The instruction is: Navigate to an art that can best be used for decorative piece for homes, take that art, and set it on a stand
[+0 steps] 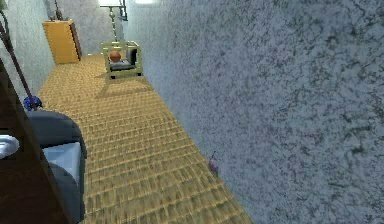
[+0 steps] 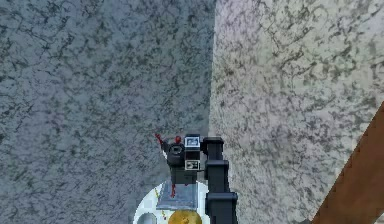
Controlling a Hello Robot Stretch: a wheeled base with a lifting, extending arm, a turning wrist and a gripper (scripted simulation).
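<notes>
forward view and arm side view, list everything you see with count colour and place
cabinet: one, orange wood, hall's far end, forward view's left
floor lamp: one, pale shade, beside the far chair
chair: one, pale frame, something red-orange in it, hall's far end
seat: one, grey-blue, forward view's lower left
small thing: one, reddish, on the floor by the wall
wall: one, grey speckled, forward view's right
floor: one, tan planks, down the hall
arm: one, dark, arm side view's bottom edge, jaws at its far end
</notes>
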